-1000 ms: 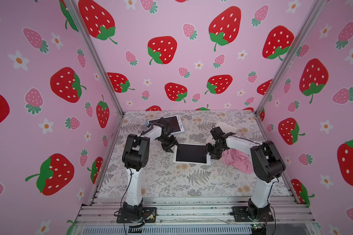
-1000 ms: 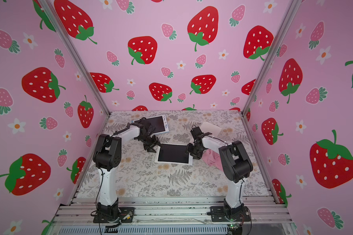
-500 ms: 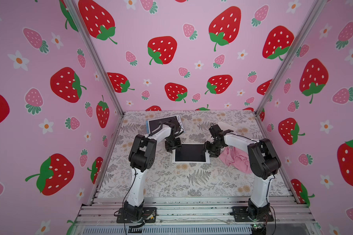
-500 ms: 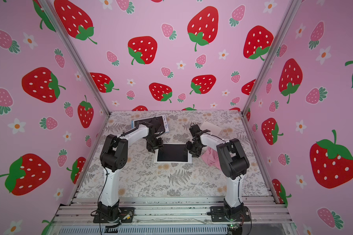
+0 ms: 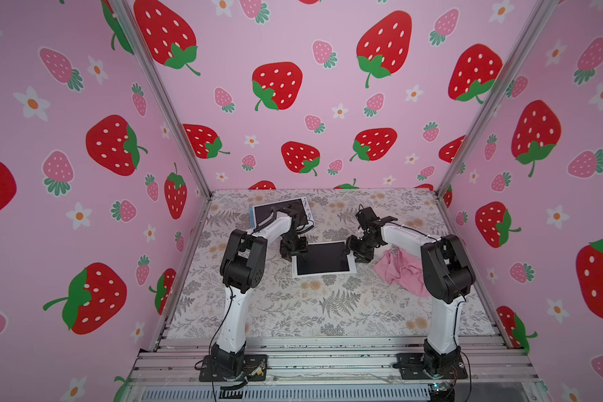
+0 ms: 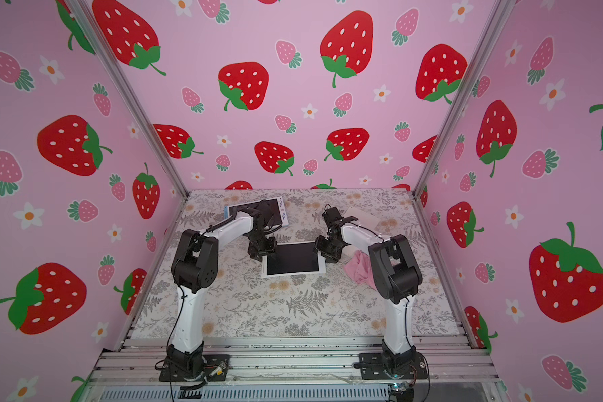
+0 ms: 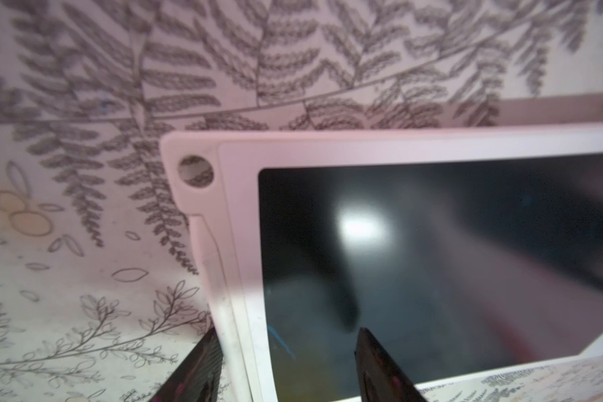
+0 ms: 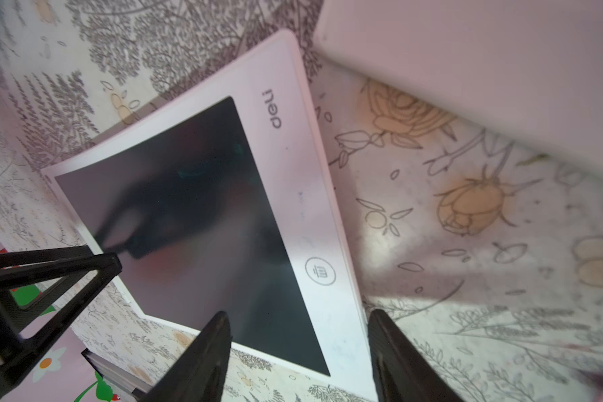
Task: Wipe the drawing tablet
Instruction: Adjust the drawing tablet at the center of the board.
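The drawing tablet (image 5: 321,259) (image 6: 292,259), a white frame round a dark screen, lies flat mid-table in both top views. My left gripper (image 5: 295,251) (image 7: 286,348) is open at its far left corner. One finger (image 7: 202,369) is over the cloth-covered table and the other over the screen, so they straddle the white edge. My right gripper (image 5: 357,250) (image 8: 298,327) is open at the far right corner and straddles the bezel with the bin icon (image 8: 320,271). A faint blue mark (image 7: 281,343) shows on the screen. A crumpled pink cloth (image 5: 402,269) lies right of the tablet, in neither gripper.
A second tablet (image 5: 282,212) with a blue edge lies at the back left, partly under my left arm. A white sheet or flat box (image 5: 387,214) sits at the back right. Pink strawberry walls enclose the table on three sides.
My left arm has swung right and its gripper has come down at the tablet's far left corner. The screen looked dark a second ago and is still dark now. The right gripper has barely shifted.
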